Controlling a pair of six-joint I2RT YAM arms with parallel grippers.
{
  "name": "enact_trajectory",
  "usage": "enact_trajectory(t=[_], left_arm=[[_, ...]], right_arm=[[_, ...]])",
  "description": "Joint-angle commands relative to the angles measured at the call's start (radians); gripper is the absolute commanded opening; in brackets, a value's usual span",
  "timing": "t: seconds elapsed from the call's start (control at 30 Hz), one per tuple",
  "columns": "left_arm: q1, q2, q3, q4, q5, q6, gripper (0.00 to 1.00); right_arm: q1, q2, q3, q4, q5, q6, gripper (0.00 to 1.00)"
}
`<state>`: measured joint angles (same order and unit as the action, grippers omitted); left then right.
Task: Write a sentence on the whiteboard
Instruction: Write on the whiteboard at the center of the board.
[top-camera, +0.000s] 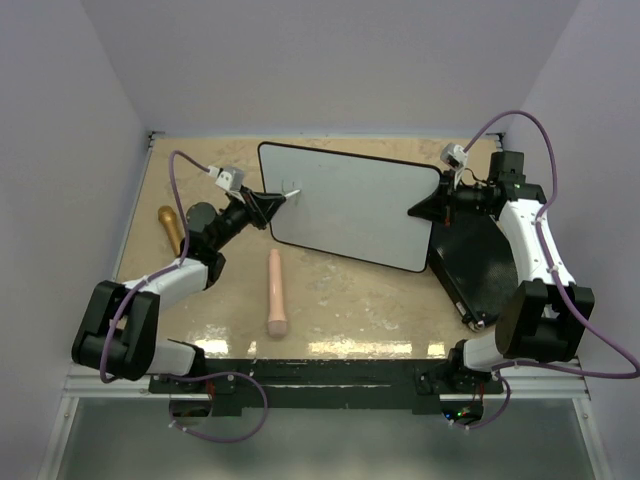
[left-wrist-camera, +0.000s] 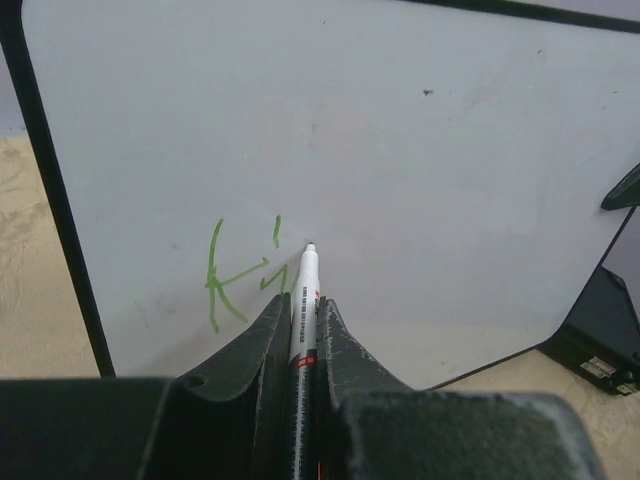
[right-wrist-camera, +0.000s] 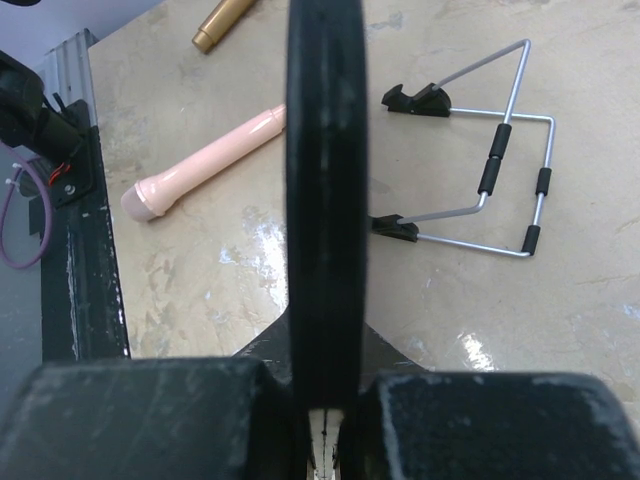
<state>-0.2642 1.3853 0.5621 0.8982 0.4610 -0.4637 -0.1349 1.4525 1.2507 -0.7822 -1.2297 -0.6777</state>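
Whiteboard (left-wrist-camera: 420, 170) right at marker (left-wrist-camera: 304, 298) tip

I was looking at two matching arms. The left arm (top-camera: 175, 272) and the right arm (top-camera: 535, 240) each had smooth white shell segments set between bulky matte black joints. A thin purple cable (top-camera: 176, 170) ran in a loop off the left arm, and a second purple cable (top-camera: 520, 118) curved off the right. A small grey-white camera block (top-camera: 228, 180) sat on the left wrist. Both arms ended in black wedge-shaped fingers. Close up, the left pincer (left-wrist-camera: 300, 310) looked scuffed, with one small round hole, and the right pincer (right-wrist-camera: 325, 335) showed pale worn edges.
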Motion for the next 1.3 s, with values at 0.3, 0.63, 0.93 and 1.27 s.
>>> enact_trajectory(t=[0.3, 0.63, 0.93, 1.27], left_arm=[[-0.010, -0.049, 0.007, 0.005, -0.002, 0.011, 0.00], [-0.013, -0.035, -0.041, -0.031, -0.039, 0.056, 0.00], [-0.013, 0.009, -0.034, -0.024, -0.035, 0.062, 0.00], [-0.013, 0.026, -0.061, -0.030, -0.035, 0.071, 0.00]], right_arm=[[0.012, -0.007, -0.002, -0.023, 0.027, -0.033, 0.00], [0.012, -0.003, -0.002, -0.023, 0.027, -0.034, 0.00], [0.012, -0.004, -0.002, -0.023, 0.029, -0.034, 0.00], [0.012, -0.004, -0.002, -0.025, 0.027, -0.034, 0.00]])
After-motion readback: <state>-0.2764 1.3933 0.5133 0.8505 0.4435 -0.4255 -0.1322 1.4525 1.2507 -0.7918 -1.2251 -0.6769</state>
